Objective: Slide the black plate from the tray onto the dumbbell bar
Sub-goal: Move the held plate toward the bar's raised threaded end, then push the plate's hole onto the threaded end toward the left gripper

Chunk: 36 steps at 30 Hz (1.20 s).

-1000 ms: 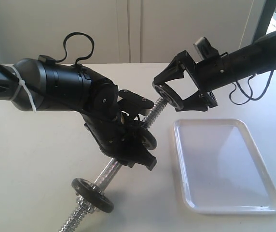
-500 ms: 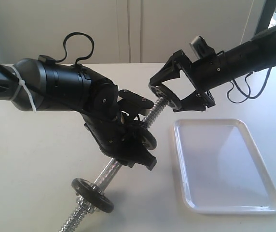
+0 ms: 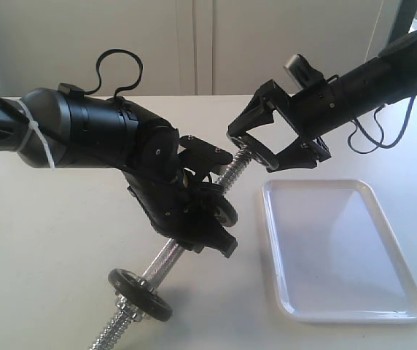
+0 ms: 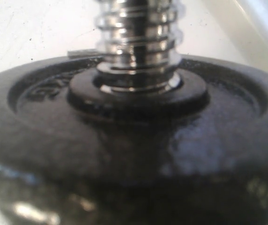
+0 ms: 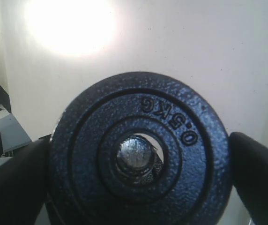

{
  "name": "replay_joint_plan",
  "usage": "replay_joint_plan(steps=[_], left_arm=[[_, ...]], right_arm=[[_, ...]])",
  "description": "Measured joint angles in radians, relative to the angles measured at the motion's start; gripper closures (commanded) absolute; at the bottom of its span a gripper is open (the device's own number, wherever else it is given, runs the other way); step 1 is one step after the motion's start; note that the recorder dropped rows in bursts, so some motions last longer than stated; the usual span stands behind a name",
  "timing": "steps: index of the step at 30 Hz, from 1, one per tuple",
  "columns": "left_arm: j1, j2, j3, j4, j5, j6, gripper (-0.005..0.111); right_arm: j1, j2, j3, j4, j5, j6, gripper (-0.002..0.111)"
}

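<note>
right arm: reaching in stretched out, wrist tipping down, my right gripper (image 3: 252,148) pointing at the bar's upper end
right jaws: clamping the black plate (image 5: 190,164) by its rim, a finger on each side
black plate: sitting between my right fingers, its hole lining up with the tip of the dumbbell bar (image 3: 163,259); cannot tell if it is threaded on
left arm: angling down, my left gripper (image 3: 207,200) gripping the bar mid-length, holding it tilted
tray (image 3: 340,315): lying below my right jaws, apart from the plate
</note>
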Motion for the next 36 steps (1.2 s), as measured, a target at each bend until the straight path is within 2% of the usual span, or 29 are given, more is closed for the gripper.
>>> replay_joint_plan(steps=[36], left_arm=[[0.0,0.0,0.0,0.0,-0.02,-0.001,0.107]], right_arm=[[0.038,0.003,0.0,-0.006,-0.017,0.0,0.108]])
